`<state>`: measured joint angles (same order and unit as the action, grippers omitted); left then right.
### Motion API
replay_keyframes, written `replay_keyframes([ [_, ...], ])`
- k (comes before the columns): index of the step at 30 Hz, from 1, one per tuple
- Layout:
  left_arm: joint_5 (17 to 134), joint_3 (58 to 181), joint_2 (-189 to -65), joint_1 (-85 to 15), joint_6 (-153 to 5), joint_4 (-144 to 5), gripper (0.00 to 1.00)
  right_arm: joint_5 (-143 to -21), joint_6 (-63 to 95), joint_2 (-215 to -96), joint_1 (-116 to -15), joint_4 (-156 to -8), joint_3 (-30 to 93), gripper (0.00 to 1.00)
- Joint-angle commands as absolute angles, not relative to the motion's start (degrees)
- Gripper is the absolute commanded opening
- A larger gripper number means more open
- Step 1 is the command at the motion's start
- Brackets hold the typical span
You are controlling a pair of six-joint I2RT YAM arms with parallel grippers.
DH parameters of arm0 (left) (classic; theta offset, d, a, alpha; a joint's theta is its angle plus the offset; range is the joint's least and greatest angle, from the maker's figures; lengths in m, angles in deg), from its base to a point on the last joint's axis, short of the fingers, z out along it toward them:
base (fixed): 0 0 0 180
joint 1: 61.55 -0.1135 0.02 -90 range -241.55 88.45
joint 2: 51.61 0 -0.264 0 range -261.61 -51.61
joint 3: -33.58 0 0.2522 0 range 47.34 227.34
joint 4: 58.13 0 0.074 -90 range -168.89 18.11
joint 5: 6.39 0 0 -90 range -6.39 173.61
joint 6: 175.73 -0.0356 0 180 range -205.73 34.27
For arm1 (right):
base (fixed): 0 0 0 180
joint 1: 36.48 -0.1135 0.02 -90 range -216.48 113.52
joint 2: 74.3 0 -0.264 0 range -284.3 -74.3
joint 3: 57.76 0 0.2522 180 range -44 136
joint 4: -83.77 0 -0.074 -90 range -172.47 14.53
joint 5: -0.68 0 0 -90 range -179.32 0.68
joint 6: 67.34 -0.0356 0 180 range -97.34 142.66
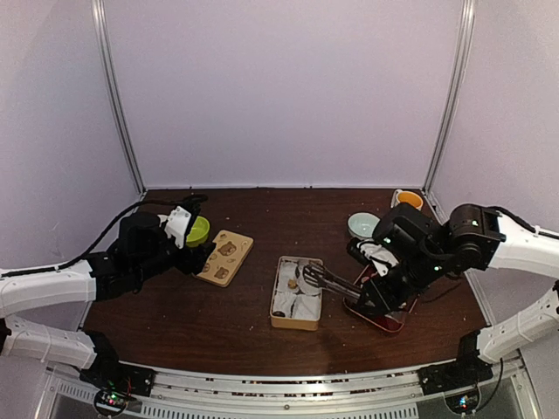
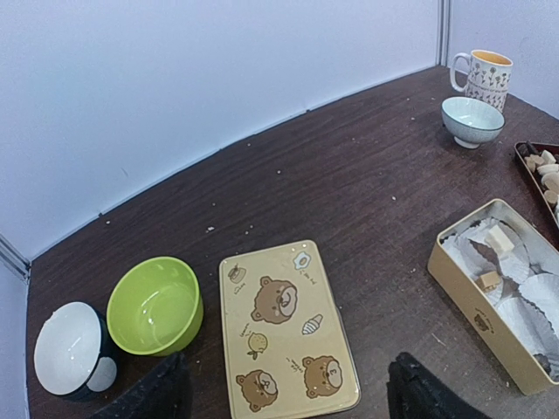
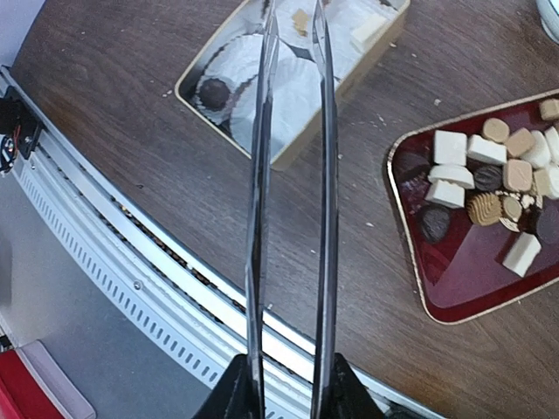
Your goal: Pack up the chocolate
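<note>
The chocolate point(image 3: 489, 179) lies as several white, tan and dark pieces on a red tray point(image 3: 454, 288) at the right. A few pieces rest in the white paper liners of the tan box point(image 3: 288, 144): a dark one point(image 3: 212, 92), a tan one point(image 3: 300, 19) and a white one point(image 3: 367, 30). My right gripper point(image 3: 288, 384) is shut on metal tongs point(image 3: 325, 175), whose blades reach over the box; their tips run out of the frame top. My left gripper point(image 2: 293, 393) is open, hovering above the bear-printed lid point(image 2: 284, 327).
A green bowl point(image 2: 155, 305) and a white bowl with a dark outside point(image 2: 68, 345) stand left of the lid. A pale blue bowl point(image 2: 472, 118) and a mug point(image 2: 480, 74) stand at the back right. A metal rail point(image 3: 131, 253) runs along the table's near edge.
</note>
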<state>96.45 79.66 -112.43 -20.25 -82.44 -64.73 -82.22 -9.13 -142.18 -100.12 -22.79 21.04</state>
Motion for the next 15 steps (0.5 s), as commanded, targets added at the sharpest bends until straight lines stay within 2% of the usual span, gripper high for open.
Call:
replay_keyframes([
  [1,96.09,81.56,-112.44,-20.42,-83.05,-63.58,0.79,-89.96,-14.02,-138.97,-99.9,-15.09,18.86,0.25],
  [15,96.1,81.85,-113.04,-20.37,-83.26,-63.55,0.79,-89.43,-23.18,-126.22,-99.69,-6.09,10.79,0.29],
])
